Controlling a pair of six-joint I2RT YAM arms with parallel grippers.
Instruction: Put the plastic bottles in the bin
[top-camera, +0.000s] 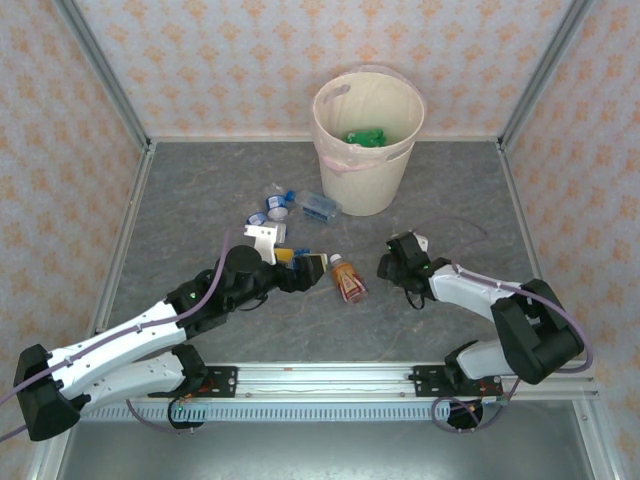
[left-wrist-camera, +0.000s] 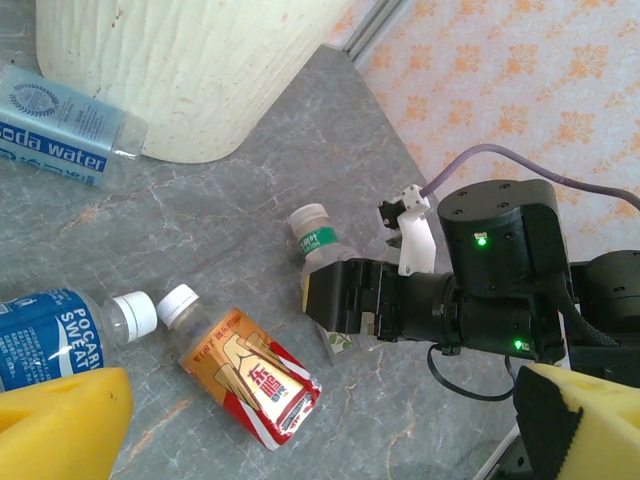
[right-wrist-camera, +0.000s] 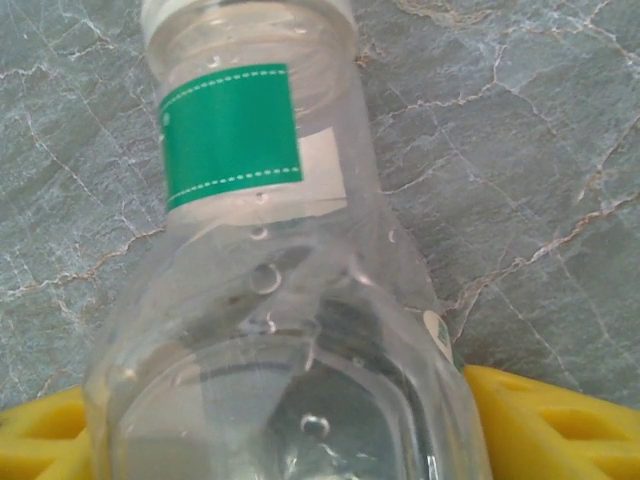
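My right fingers sit against both flanks of a clear bottle with a green band. One yellow pad is at the lower left corner of the right wrist view and the other at the lower right. The bottle's body lies between them and touches each. It rests on its side on the grey marbled counter, neck toward the top of the frame. In the left wrist view this bottle lies at centre, white cap pointing up-left, its lower half under my black right fingers.

My left fingers stand wide apart with nothing between them, their yellow pads in the bottom corners of the left wrist view. Just past them, at lower centre, an orange-red bottle lies flat with its white cap toward the upper left. A blue-labelled bottle lies at the left edge, its white cap near that one's. At the upper left a soda water bottle lies just beside the foot of the bin.

From above, the bin stands at upper centre with green bottles inside it. A cluster of blue-capped bottles lies to the left of its base. The orange-red bottle lies at centre, between my two sets of fingers.
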